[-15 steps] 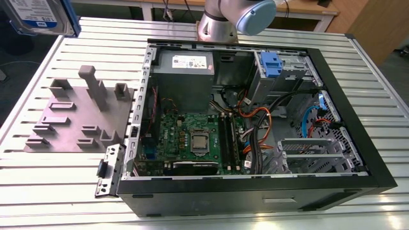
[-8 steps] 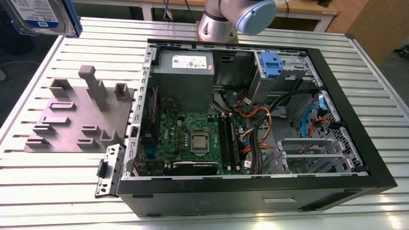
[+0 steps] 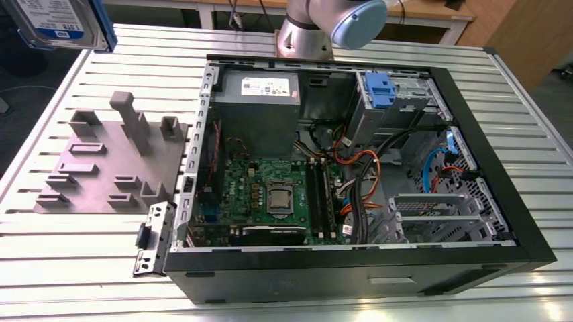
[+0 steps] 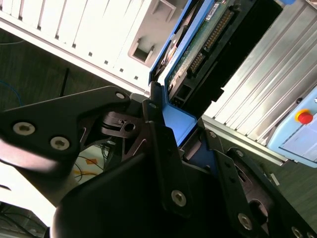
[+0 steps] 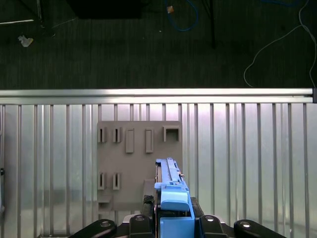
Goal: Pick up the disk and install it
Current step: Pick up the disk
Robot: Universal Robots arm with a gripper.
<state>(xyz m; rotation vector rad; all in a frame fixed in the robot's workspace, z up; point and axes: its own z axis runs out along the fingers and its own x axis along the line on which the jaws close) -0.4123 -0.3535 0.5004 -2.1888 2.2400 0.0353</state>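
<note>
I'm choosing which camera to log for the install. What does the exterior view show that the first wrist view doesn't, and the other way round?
Exterior view: the open computer case with its motherboard and a blue latch in the drive bay.
First wrist view: the gripper shut on the disk at its blue frame, and cables on the floor beyond the table's edge.
Both: the disk held clear of the slatted table, and the grey fixture block lying on that table.
</note>
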